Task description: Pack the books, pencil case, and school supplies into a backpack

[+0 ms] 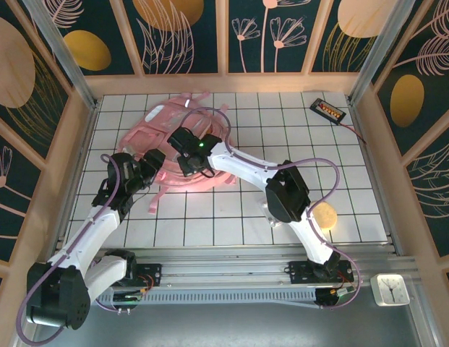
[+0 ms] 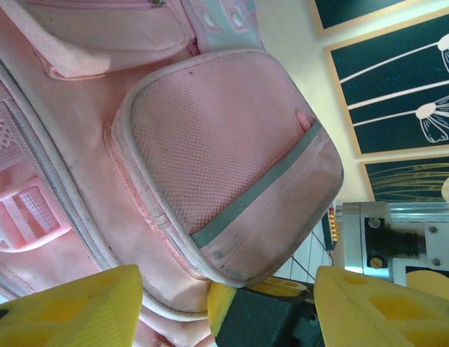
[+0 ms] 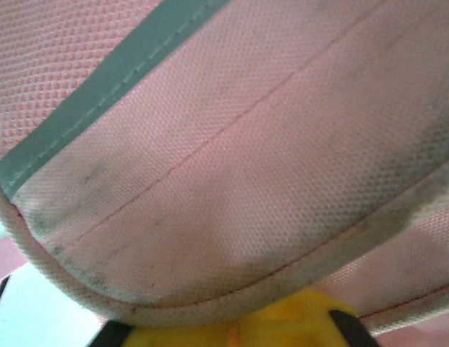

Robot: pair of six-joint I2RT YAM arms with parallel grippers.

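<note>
Overhead, the pink backpack [image 1: 163, 126] lies flat on the far-left part of the white gridded table [image 1: 282, 144], straps fanned out around it. Both arms reach in over its near side. The left gripper [image 1: 153, 165] sits at the bag's near-left edge, and the right gripper [image 1: 186, 168] is just beside it, over the bag's near middle.

From the left wrist, the backpack [image 2: 210, 144] fills the left and middle of the frame, its mesh side pocket [image 2: 231, 159] crossed by a grey band [image 2: 260, 184]. The left gripper [image 2: 228, 285] is spread wide, a yellow finger on either side of the pocket's lower corner, nothing clamped between them. Right in that gap sits the right gripper [image 2: 246, 307], tight against the pocket's rim.

On the right wrist, the backpack [image 3: 246, 144] is pressed up close. The right gripper [image 3: 282, 325] is closed, with the pocket's piped edge running straight over its yellow tip. Whether fabric is pinched, I cannot tell.
</note>
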